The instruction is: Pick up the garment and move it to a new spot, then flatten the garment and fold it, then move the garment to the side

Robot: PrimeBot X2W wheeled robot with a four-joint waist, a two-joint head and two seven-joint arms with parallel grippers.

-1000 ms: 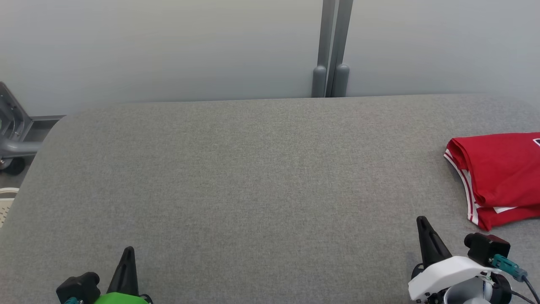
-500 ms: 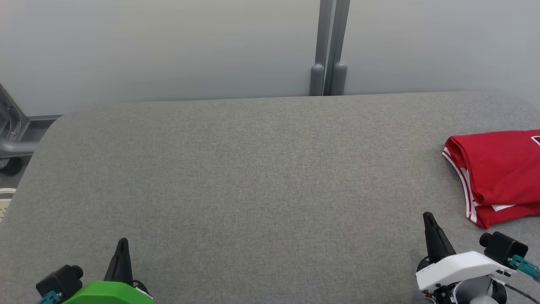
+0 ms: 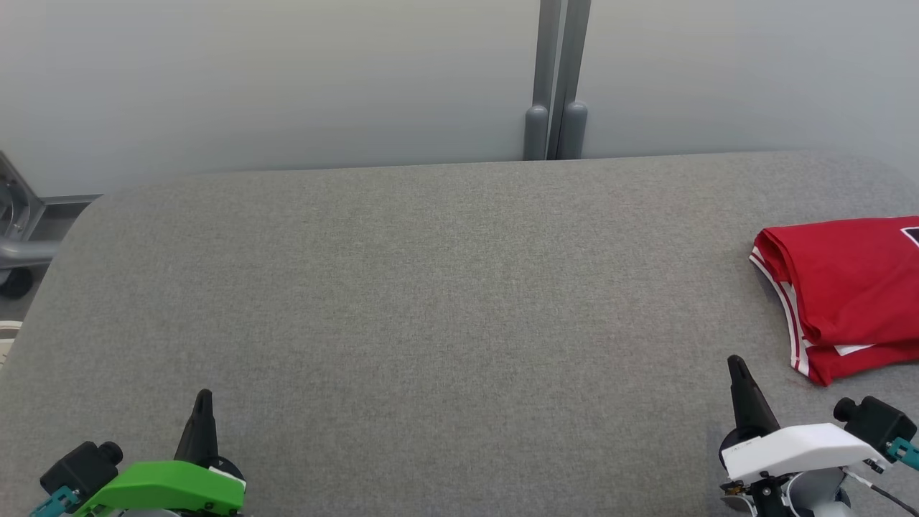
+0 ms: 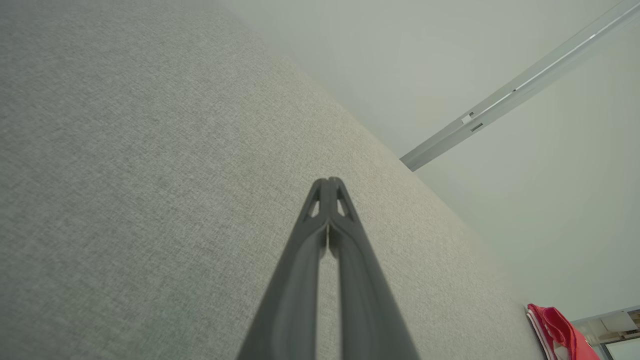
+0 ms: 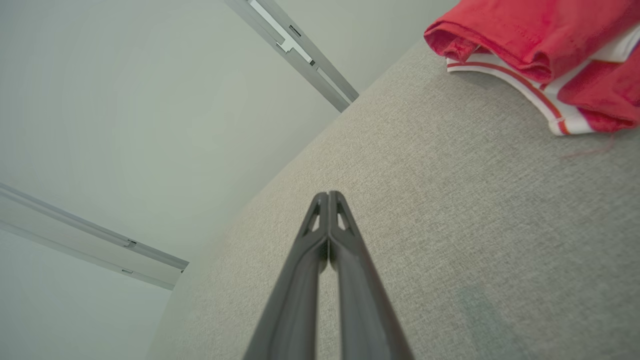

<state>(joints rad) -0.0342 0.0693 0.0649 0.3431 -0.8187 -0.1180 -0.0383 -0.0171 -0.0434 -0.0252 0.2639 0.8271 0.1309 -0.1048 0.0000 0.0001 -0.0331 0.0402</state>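
Observation:
The garment [image 3: 851,294] is red with white stripe trim. It lies folded at the right edge of the grey table [image 3: 431,301], partly cut off by the frame. It also appears in the right wrist view as the garment [image 5: 540,35] at top right, and as a small corner of the garment [image 4: 555,325] in the left wrist view. My right gripper [image 3: 736,362] is shut and empty, just below-left of the garment and apart from it. My left gripper [image 3: 204,396] is shut and empty at the lower left, far from the cloth. Both wrist views show the fingers pressed together, left gripper [image 4: 328,181], right gripper [image 5: 327,195].
A pale wall with a grey vertical post [image 3: 556,79] stands behind the table. A grey metal frame on a wheel [image 3: 18,244] sits off the table's left end. Wide bare grey table surface lies between the two grippers.
The head view has shifted slightly. Both grippers sit farther outward than before, still shut. The garment lies as it did.

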